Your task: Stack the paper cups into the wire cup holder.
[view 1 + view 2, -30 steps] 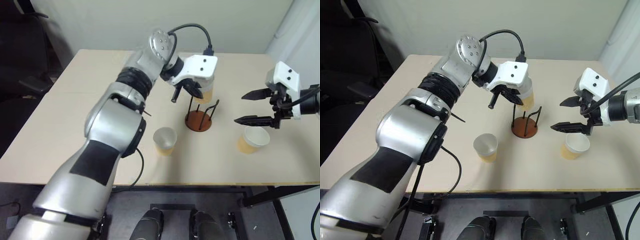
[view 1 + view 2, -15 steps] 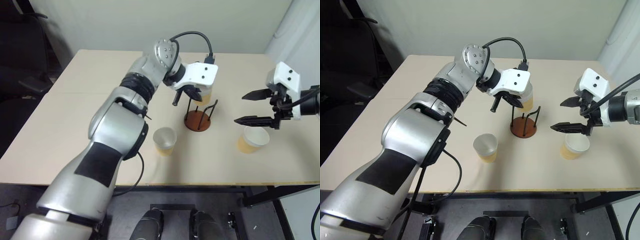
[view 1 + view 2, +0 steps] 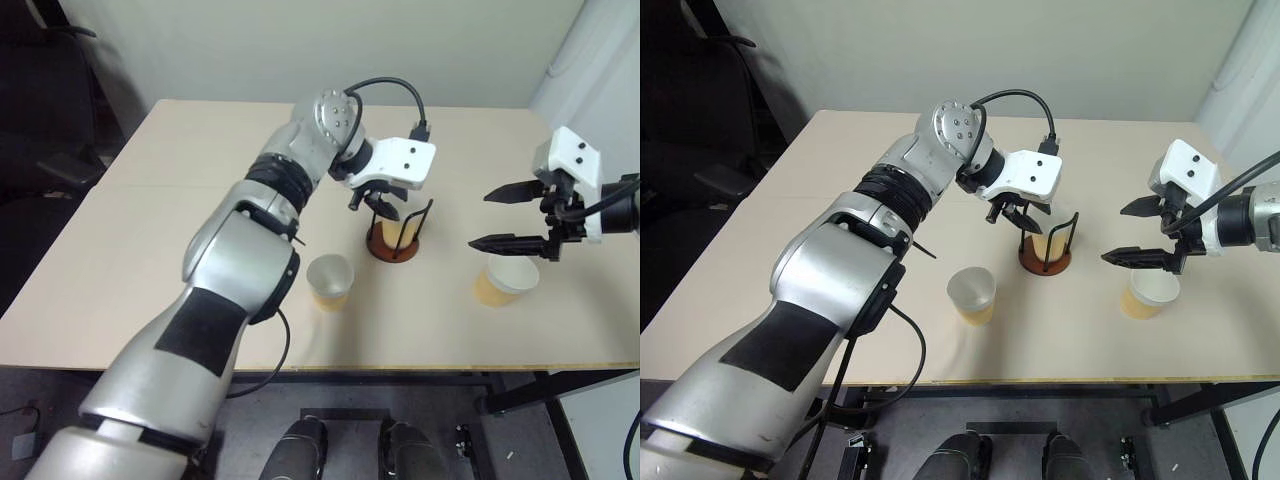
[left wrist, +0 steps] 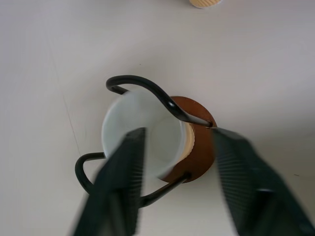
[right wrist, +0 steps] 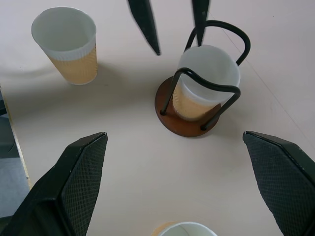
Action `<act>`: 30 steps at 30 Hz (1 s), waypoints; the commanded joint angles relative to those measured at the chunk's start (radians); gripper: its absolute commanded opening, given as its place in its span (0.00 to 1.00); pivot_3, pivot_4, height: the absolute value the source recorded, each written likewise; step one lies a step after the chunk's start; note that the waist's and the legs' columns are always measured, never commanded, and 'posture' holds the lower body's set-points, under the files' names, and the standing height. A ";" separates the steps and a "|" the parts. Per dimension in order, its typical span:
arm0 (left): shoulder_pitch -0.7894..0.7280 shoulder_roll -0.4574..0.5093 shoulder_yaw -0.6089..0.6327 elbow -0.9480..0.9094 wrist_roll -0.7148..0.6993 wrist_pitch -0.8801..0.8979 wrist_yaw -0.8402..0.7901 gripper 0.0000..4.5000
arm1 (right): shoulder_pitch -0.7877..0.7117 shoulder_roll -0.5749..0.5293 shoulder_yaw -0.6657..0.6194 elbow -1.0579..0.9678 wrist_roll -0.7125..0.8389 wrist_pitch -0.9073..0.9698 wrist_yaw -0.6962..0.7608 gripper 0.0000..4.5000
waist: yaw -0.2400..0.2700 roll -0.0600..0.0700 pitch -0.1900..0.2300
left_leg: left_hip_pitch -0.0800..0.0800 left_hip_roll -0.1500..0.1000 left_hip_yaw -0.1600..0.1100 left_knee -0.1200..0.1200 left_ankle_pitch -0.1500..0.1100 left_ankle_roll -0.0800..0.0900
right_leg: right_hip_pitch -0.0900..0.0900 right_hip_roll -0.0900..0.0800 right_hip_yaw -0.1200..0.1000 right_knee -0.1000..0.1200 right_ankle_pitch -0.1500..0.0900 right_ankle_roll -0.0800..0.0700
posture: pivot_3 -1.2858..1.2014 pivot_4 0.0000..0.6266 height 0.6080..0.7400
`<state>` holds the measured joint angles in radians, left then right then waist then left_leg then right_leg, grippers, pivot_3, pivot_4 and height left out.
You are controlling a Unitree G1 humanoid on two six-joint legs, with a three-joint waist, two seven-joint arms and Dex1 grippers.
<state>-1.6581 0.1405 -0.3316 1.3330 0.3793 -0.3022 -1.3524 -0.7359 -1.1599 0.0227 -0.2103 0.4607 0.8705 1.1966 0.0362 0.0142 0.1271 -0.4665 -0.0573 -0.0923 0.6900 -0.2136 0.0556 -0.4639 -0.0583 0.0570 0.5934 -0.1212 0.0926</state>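
One paper cup point(image 5: 206, 81) sits upright inside the wire cup holder point(image 5: 197, 125), down on the reddish-brown base with the black wire loops standing around it. So the first of three cups is placed.

Left tool point(image 3: 383, 203) hovers just above that cup's rim. In the left wrist view its two fingers point(image 4: 120, 182) stand apart, one over the cup mouth and one outside it, and appear clear of the cup wall; nothing is in its grip. Judgement: the cup is released and resting on its own.

Right tool point(image 3: 510, 215) hangs over the right part of the tabletop point(image 3: 150, 220), fingers spread wide, holding nothing. A second cup point(image 3: 503, 279) stands upright directly below and slightly in front of it, untouched.

Third cup point(image 3: 329, 281) stands upright on the tabletop, near the front edge, to the left of the holder and apart from it.

Progress, as judged:
- done: one cup seated in the holder;
- left: two loose cups, each to be picked up and nested into the seated one.

The right tool is the better placed for the cup beneath it; the left tool, once lifted clear of the wire loops, is nearer the front-left cup. Both loose cups are mouth-up, so they look ready to nest without turning.
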 commanded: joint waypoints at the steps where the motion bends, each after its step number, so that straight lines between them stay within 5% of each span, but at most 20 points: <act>1: -0.025 -0.001 0.007 -0.023 -0.009 -0.011 -0.006 0.77 | -0.007 -0.024 -0.045 -0.024 0.009 -0.004 -0.001 1.00 | 0.000 0.000 0.000 | 0.000 0.000 0.000 0.000 0.000 0.000 | 0.000 0.000 0.000 0.000 0.000 0.000 | 0.52 0.24 1.00; 4: -0.032 0.011 0.001 -0.030 -0.003 -0.043 -0.005 0.99 | -0.006 -0.027 -0.043 -0.021 0.008 -0.007 -0.001 1.00 | 0.000 0.000 0.000 | 0.000 0.000 0.000 0.000 0.000 0.000 | 0.000 0.000 0.000 0.000 0.000 0.000 | 0.52 0.24 1.00; 14: -0.106 0.138 0.006 -0.053 -0.063 -0.074 -0.251 0.99 | -0.011 -0.039 -0.033 -0.009 0.007 -0.015 0.010 1.00 | -0.002 0.000 0.000 | 0.000 0.000 0.000 0.000 -0.001 0.001 | 0.000 0.000 0.000 -0.001 -0.003 -0.005 | 0.52 0.24 1.00; 21: -0.085 0.170 -0.040 -0.090 -0.164 -0.068 -0.262 0.99 | -0.033 -0.023 -0.015 -0.003 0.007 -0.017 0.013 1.00 | -0.003 0.001 0.000 | -0.002 0.000 0.000 0.004 -0.004 0.002 | 0.001 0.000 0.000 -0.001 -0.005 -0.006 | 0.52 0.24 1.00; 30: 0.109 0.320 0.065 -0.410 -0.545 0.229 -0.262 0.99 | 0.064 -0.080 -0.154 -0.095 0.114 0.134 0.000 1.00 | -0.007 0.006 -0.002 | -0.001 0.000 0.000 0.004 -0.004 0.001 | 0.000 0.001 0.000 0.000 -0.001 0.001 | 0.52 0.24 1.00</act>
<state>-1.5623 0.4359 -0.2755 1.0166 -0.0888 -0.1430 -1.5809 -0.6651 -1.2056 -0.0463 -0.2639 0.5318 0.9645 1.1988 0.0288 0.0203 0.1249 -0.4676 -0.0569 -0.0916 0.6938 -0.2172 0.0565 -0.4637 -0.0575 0.0574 0.5935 -0.1228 0.0936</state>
